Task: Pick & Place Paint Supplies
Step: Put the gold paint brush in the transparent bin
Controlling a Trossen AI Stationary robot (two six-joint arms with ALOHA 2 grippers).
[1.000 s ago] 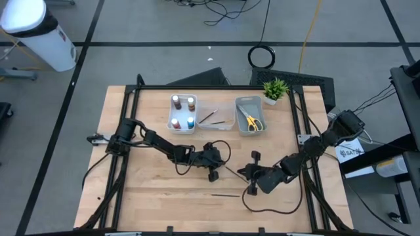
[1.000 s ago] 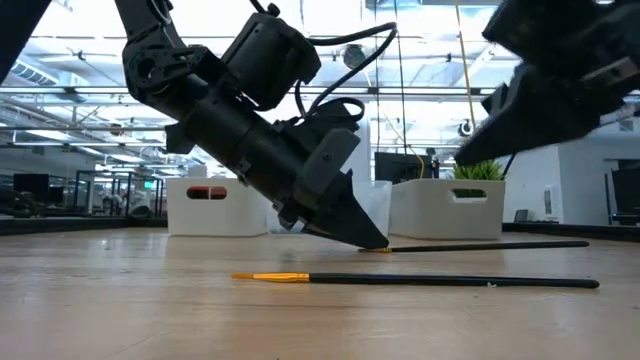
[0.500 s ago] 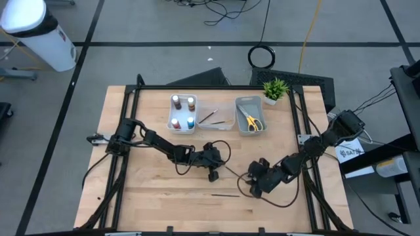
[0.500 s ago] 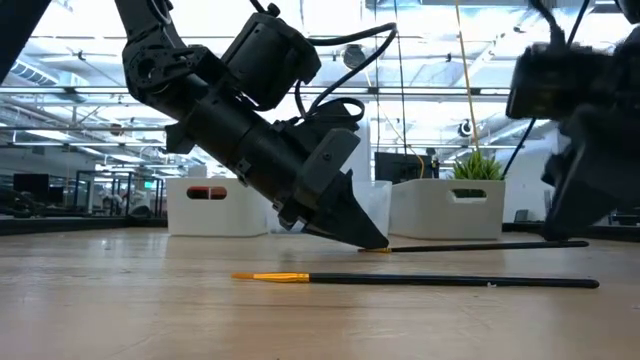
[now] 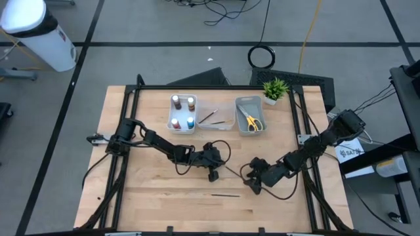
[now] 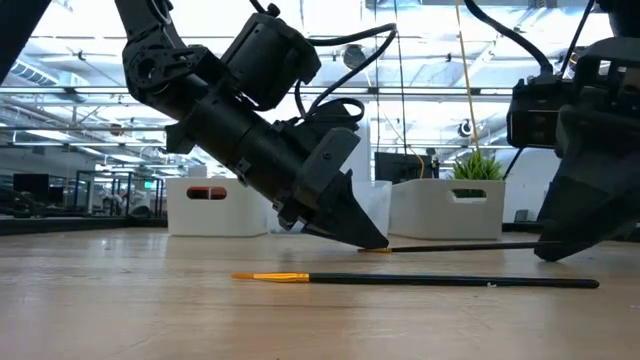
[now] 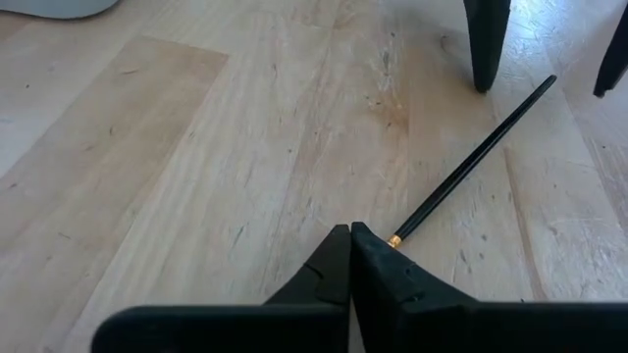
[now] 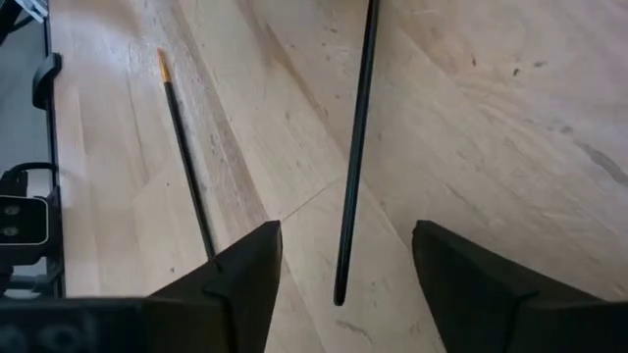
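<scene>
Near the middle of the pale wooden worktop (image 5: 144,190), the left arm stretches low, its left pincer (image 6: 368,238) tilted down, tips pressed together on the brush end of a thin dark paintbrush (image 7: 471,162). The right arm bends in from the right edge; its right pincer (image 8: 339,257) stands spread apart, straddling that brush's handle without holding it. A second thin dark paintbrush with a golden ferrule (image 6: 415,281) lies nearer the bottom of the frame. Some writing is partly legible.

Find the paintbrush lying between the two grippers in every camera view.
High view: paintbrush, a thin dark line just right of table centre.
Low view: the farther of two brushes, right of centre.
Left wrist view: diagonal, upper right.
Right wrist view: centre, running to the top edge.
Shared landmark: the open right gripper at its handle end.
</scene>
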